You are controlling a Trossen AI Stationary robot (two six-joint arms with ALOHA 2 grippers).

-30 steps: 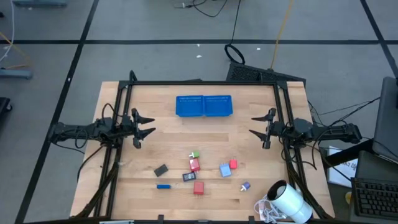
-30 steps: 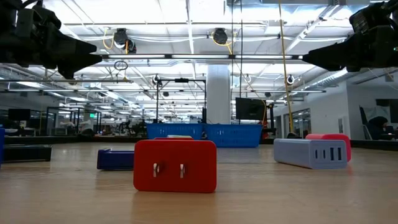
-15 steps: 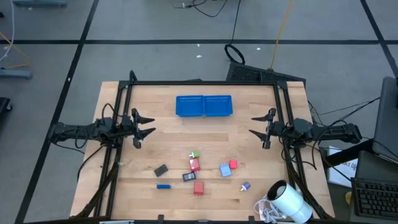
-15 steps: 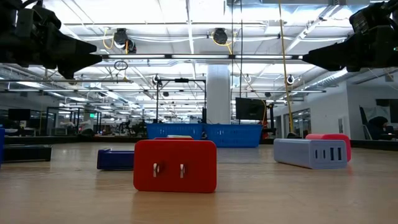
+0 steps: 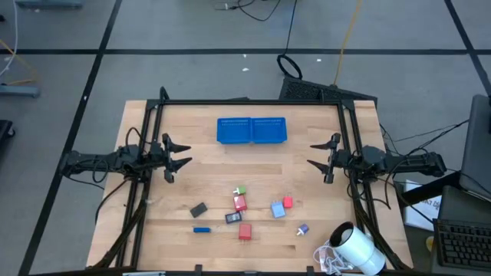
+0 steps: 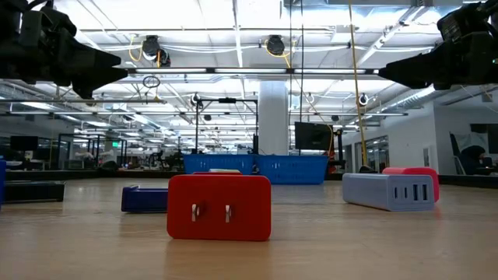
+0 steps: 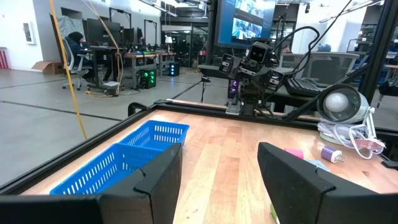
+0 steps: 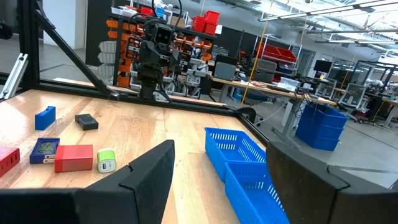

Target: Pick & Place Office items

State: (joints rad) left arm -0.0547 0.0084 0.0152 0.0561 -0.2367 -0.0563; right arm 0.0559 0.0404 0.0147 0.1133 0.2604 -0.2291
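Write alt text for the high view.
Small office items lie scattered on the near half of a wooden table, with a blue mesh tray at the far middle. The left gripper and right gripper wait open at opposite sides, holding nothing.

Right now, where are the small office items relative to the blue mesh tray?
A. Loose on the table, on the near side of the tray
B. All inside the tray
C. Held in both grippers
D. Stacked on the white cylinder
A: in the high view the office items lie scattered on the wooden table, apart from the blue mesh tray, which looks empty.
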